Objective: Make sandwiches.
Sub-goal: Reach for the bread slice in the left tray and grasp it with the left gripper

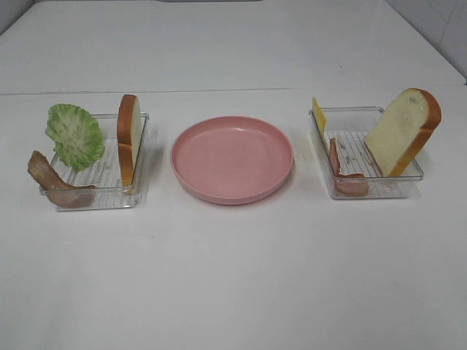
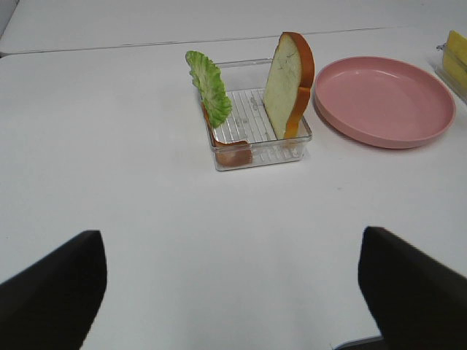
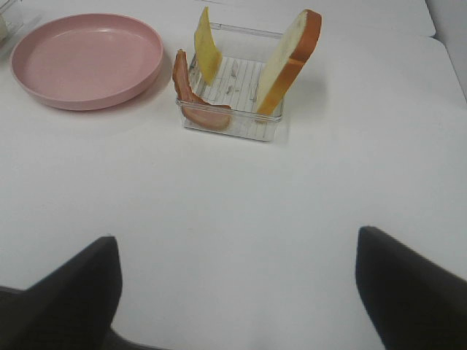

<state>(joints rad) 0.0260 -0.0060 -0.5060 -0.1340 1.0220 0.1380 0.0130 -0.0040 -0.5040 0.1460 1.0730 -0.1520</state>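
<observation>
With my left gripper (image 2: 228,248) and right gripper (image 3: 235,244) both spread wide and empty, I should first pinch the bread slice (image 1: 403,131) leaning in the right tray (image 1: 376,195) across its flat faces, lift clear of the bacon (image 1: 343,175), and lay it flat on the plate (image 1: 232,157).

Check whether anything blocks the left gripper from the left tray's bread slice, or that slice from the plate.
Nothing visible does. Bare table lies between the open left gripper and the bread slice; only the tray's low wall separates the slice from the pink plate.
</observation>
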